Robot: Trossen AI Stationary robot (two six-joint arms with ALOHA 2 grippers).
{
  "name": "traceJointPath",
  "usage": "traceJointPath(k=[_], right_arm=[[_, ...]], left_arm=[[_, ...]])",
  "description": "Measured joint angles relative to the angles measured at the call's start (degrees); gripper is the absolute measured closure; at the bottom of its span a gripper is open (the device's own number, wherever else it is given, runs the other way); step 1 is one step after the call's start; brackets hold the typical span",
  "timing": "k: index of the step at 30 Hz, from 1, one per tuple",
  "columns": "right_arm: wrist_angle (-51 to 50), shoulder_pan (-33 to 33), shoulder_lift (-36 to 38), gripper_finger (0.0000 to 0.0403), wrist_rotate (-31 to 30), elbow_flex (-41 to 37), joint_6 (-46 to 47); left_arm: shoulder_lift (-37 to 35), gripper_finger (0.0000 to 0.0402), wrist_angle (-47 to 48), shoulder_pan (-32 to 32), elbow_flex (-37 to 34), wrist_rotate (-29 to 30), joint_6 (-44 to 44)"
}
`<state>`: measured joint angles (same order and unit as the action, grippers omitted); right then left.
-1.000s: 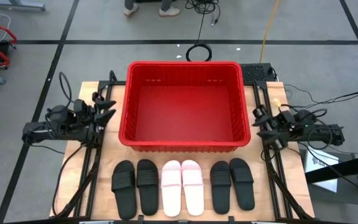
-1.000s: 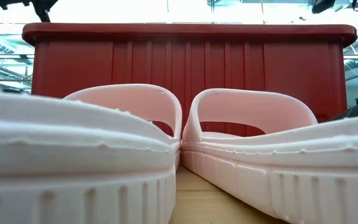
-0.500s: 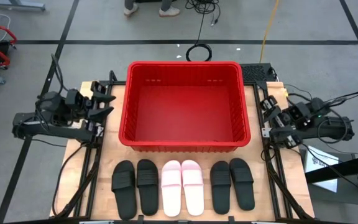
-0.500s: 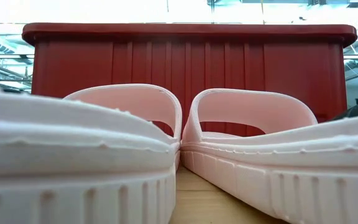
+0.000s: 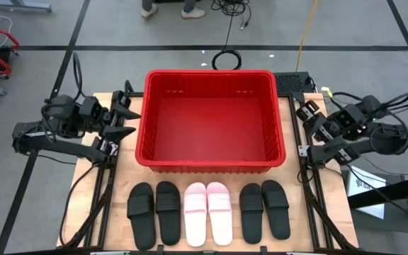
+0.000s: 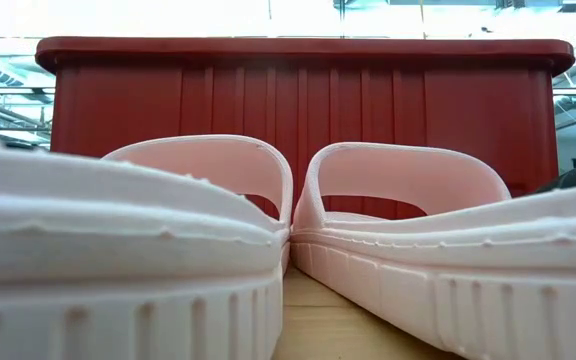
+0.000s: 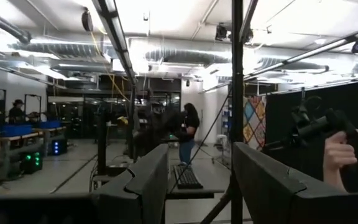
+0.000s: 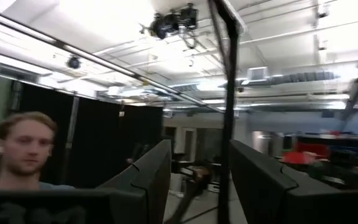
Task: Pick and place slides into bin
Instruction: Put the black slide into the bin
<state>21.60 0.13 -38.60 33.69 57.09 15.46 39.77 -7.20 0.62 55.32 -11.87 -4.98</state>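
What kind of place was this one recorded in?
Most likely a robotics lab or workshop hall: bare ceiling ducts overhead, black curtain partitions, cables on a taped grey floor, and a wooden table with a red bin.

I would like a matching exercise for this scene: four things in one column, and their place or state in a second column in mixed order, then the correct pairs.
Things:
1. bin
2. pink slides
3. left gripper
4. right gripper

Places or states:
A. open, beside the bin's right wall
B. middle of the row, between black pairs
C. empty, at the table's centre
D. open, beside the bin's left wall

Pairs: 1-C, 2-B, 3-D, 4-A
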Motion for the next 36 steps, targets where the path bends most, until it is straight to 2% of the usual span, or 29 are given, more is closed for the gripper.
traceJointPath(k=[9, 20, 31, 33, 36], right_arm=[[-0.9, 1.23, -7.03, 0.0252, 1.11, 9.17, 1.38], [-1.38, 13.12, -15.07, 0.0252, 0.79, 15.62, -2.18], [-17.05, 24.63, -17.35, 0.0252, -18.84, 25.73, -14.19], [-18.08, 26.35, -17.87, 0.0252, -21.32, 26.69, -14.46], [-20.52, 29.05, -18.94, 0.0252, -21.9, 28.09, -14.46]], left_arm=[[-0.11, 0.0215, -0.1, 0.0, 1.28, -0.13, -0.32], [-0.15, 0.0215, 1.51, 0.0, 1.26, -0.12, -0.75], [-0.2, 0.0215, 2.83, 0.0, 1.26, -0.12, 0.16], [-0.18, 0.0215, 2.95, 0.0, 1.26, -0.11, 0.18], [-0.2, 0.0215, 2.95, 0.0, 1.26, -0.1, 0.18]])
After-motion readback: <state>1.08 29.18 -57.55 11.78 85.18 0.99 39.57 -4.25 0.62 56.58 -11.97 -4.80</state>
